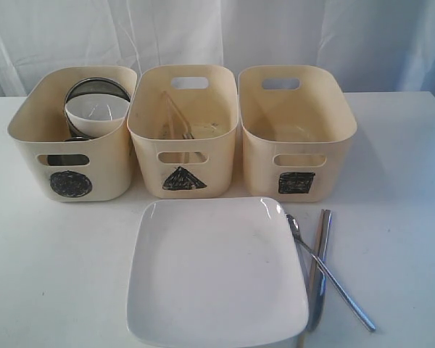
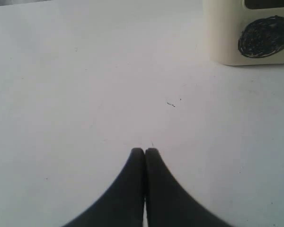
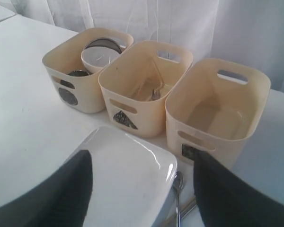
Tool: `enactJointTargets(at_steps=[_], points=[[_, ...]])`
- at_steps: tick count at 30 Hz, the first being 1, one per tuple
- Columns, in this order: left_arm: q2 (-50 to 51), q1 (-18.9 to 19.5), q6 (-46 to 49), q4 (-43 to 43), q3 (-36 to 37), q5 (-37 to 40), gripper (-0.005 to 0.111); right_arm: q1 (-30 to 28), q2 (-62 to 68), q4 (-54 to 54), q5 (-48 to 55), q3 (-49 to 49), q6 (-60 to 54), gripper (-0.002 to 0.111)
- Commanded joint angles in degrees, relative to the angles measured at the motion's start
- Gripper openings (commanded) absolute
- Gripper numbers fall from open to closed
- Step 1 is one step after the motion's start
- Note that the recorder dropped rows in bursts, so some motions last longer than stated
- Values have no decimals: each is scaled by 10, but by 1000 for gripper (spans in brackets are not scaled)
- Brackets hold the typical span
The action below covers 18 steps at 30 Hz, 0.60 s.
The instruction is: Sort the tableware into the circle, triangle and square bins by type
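A white table (image 1: 51, 275) runs back to a pale curtain (image 1: 203, 36). Along the far side stand the circle bin (image 1: 29, 138), holding a small white bowl (image 1: 96, 112), the triangle bin (image 1: 148, 148) and the square bin (image 1: 333, 152). The square plate (image 1: 210, 275) lies at 6 o'clock from the triangle bin, with steel cutlery (image 1: 317, 290) at its 3 o'clock. The left gripper (image 2: 145, 151) is clenched over bare tabletop; the right gripper (image 3: 142, 158) is spread wide off to the near right of the plate.

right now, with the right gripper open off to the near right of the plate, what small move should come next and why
Probably bring the right gripper in toward the cutlery beside the large white plate: its jaws stand open short of it, the plate lies flat on the table, and the square bin beyond it is empty. The left gripper is shut.
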Motion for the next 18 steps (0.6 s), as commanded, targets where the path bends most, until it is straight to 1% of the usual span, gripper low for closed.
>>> enactJointTargets(at_steps=[1,7,12,18], points=[[-2,-3,-1,-6,3,-1,0,5,-14,9,17,37,-2,58],[-2,-3,-1,-6,3,-1,0,29,-14,11,19,126,-36,58],[-2,-3,-1,-6,3,-1,0,33,-14,-1,11,209,-36,58],[-2,-3,-1,-6,3,-1,0,33,-14,-35,-35,279,-36,58]])
